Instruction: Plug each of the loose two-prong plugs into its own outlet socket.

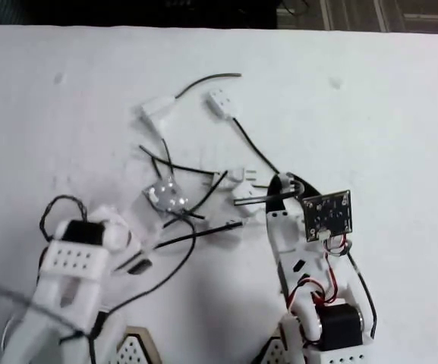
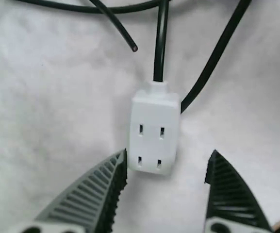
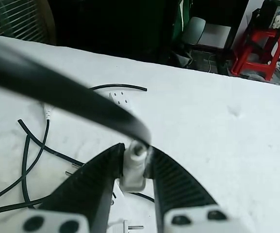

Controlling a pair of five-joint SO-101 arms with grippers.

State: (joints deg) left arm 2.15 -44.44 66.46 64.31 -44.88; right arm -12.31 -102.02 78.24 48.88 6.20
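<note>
The left gripper [image 2: 168, 156] holds its fingers [image 2: 98, 199] spread wide. A white outlet socket [image 2: 154, 131] lies flat on the cloth with its near end between the two tips, just beside one tip and with a gap to the other. Its four slots face up with nothing plugged into them. A black cord [image 2: 160, 43] leaves its far end and runs in among other cords.

The right gripper [image 3: 135, 155] is pinched narrow on a small white plug [image 3: 132, 171]. I take it for a plug, though the fingers hide its prongs. Its thick black lead [image 3: 57, 92] rises out of the grip and sweeps across close to the camera.

In the high view the right arm [image 1: 310, 250] reaches to about the middle of the table [image 1: 386, 114]. A loose plug [image 1: 237, 178] lies just beside its tip with bare prongs showing. A second socket [image 1: 222, 101] and a third socket [image 1: 156, 114] lie farther off toward the far edge, near each other. A tangle of cords [image 1: 181, 227] lies between the two arms — the tightest ground. The left arm [image 1: 70, 262] sits low at the near edge.

The widest room to move is on the right arm's outer side, where white cloth stretches away. The table's far edge is well apart from every socket.
</note>
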